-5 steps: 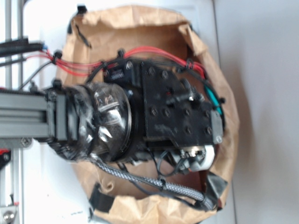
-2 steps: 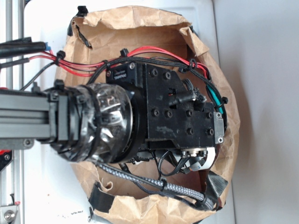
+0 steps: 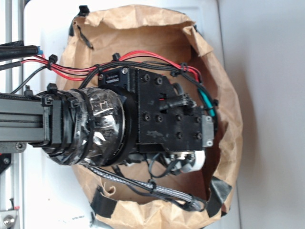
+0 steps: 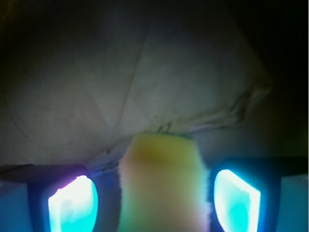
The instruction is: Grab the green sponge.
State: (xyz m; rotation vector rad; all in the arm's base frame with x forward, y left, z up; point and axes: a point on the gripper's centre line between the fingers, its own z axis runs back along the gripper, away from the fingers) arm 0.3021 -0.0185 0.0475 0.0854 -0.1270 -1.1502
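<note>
In the wrist view the green sponge (image 4: 161, 183), a pale yellow foam block, stands between the two glowing teal fingers of my gripper (image 4: 154, 193). The jaws stand apart on either side of it. A dark gap shows between the sponge and the left finger (image 4: 72, 205); the right finger (image 4: 236, 200) is very close to it. In the exterior view my gripper (image 3: 206, 129) reaches down inside a brown paper bag (image 3: 143, 21), and the arm hides the sponge.
The crumpled bag walls (image 3: 233, 133) ring the gripper on all sides. The brown paper of the bag's inside (image 4: 145, 82) lies just behind the sponge. Red and black cables (image 3: 71, 71) run along the arm. Black tape (image 3: 102, 202) holds the bag's lower rim.
The arm has shifted left in the exterior view and looks slightly smaller, lower in the bag.
</note>
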